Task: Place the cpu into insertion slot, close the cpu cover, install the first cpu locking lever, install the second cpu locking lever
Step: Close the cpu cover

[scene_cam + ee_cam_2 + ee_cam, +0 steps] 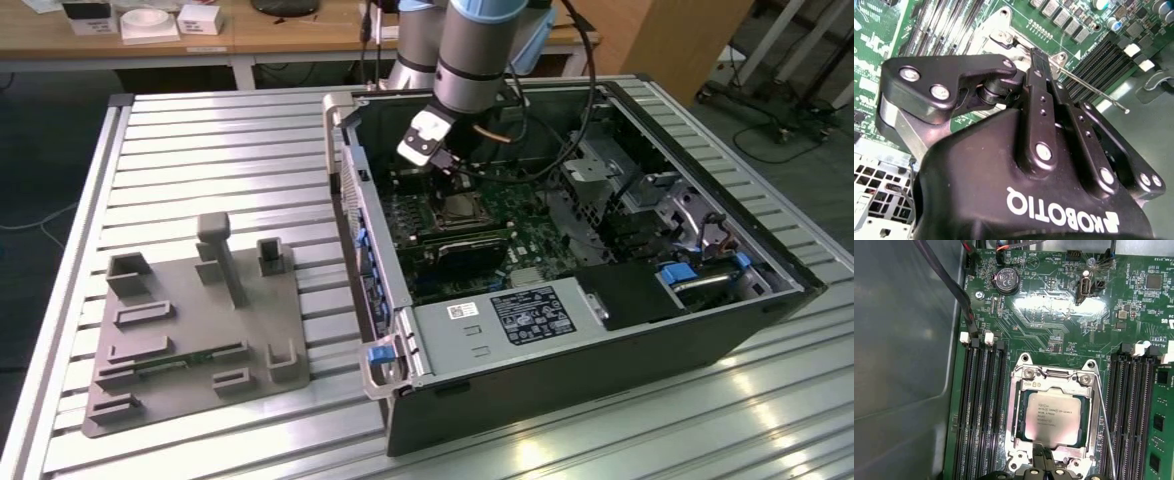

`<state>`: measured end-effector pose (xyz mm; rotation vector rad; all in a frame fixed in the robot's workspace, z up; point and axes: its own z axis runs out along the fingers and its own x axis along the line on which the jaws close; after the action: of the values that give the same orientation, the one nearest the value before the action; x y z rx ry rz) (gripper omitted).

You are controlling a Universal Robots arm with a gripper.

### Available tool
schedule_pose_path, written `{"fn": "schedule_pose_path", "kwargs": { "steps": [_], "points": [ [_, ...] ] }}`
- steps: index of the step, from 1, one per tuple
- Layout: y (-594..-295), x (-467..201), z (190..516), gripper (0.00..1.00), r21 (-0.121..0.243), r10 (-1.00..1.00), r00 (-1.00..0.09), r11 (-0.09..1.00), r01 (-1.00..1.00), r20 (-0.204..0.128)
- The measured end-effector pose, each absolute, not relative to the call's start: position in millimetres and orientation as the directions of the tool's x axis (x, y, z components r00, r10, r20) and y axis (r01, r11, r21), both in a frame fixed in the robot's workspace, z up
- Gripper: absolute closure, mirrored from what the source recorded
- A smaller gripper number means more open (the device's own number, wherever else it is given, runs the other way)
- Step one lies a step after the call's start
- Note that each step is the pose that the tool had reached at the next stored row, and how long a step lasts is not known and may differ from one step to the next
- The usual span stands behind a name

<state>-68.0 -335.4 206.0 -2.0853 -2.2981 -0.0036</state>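
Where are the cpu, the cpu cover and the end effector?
cpu [1056, 415], first wrist view, middle of its metal top.
cpu cover [1014, 410], first wrist view, a side bar of its frame.
end effector [1044, 456], first wrist view, between its fingertips.

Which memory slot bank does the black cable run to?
The memory slot bank beside the grey case wall; the bank across the cpu has none.

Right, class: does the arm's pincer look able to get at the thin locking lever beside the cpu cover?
Probably yes. The pincer sits at the edge of the cpu cover, close to the locking lever, and nothing lies between them; the lever's thin rod stands clear alongside the memory slots.
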Motion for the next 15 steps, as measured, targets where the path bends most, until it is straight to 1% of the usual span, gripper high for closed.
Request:
{"fn": "schedule_pose_path", "kwargs": {
  "steps": [15],
  "points": [
    [-335.5, -41.2, 206.0, 0.89, -0.024, 0.995, -0.097, 0.097, 0.995, 0.03]
  ]
}}
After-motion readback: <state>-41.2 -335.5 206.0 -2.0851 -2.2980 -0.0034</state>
